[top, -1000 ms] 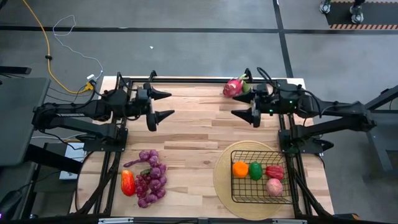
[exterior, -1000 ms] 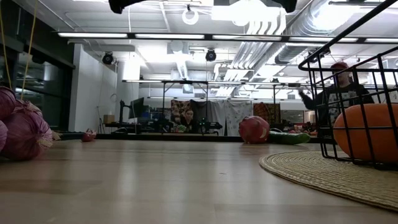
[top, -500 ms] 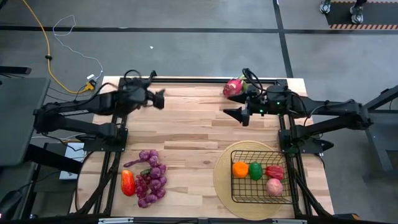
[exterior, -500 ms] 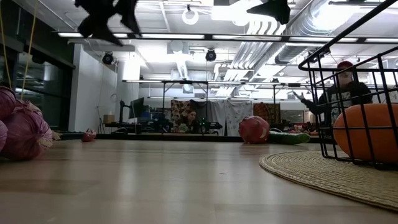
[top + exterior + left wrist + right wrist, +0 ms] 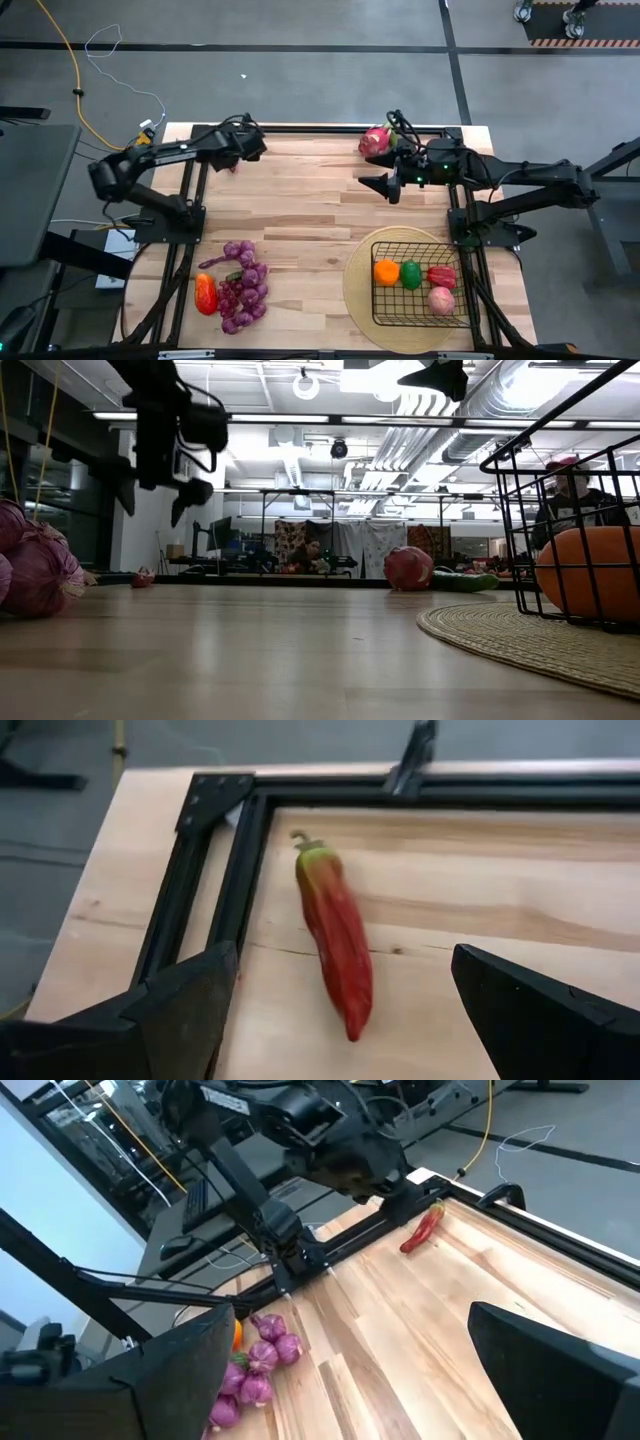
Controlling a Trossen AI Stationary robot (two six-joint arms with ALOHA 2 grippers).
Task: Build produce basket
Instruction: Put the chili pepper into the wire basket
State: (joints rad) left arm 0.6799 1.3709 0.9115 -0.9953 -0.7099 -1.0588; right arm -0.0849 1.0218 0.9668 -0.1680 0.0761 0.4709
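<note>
My left gripper (image 5: 250, 150) (image 5: 343, 955) hangs open over the table's far-left corner, above a long red chili pepper (image 5: 335, 935) that lies flat on the wood beside the black frame. It touches nothing. My right gripper (image 5: 378, 185) (image 5: 352, 1318) waits open above the far right of the table. The black wire basket (image 5: 374, 300) stands on a round woven mat (image 5: 355, 275) and holds an orange (image 5: 386, 271), a green pepper (image 5: 410, 273), a red pepper (image 5: 441, 276) and a pink fruit (image 5: 440, 300). A dragon fruit (image 5: 374, 140) rests at the far edge.
Purple onions and a red-orange pepper (image 5: 205, 293) lie near the table's near-left corner. A green cucumber (image 5: 396, 141) sits next to the dragon fruit. Black frame rails (image 5: 215, 870) border the far-left corner. Bare wood spans the table's middle. People show in the room behind.
My left gripper has swung from the table's far middle toward the far-left corner, turned and come down closer to the red chili. My right gripper has shifted a little toward the table's left, then held still. No produce has moved.
</note>
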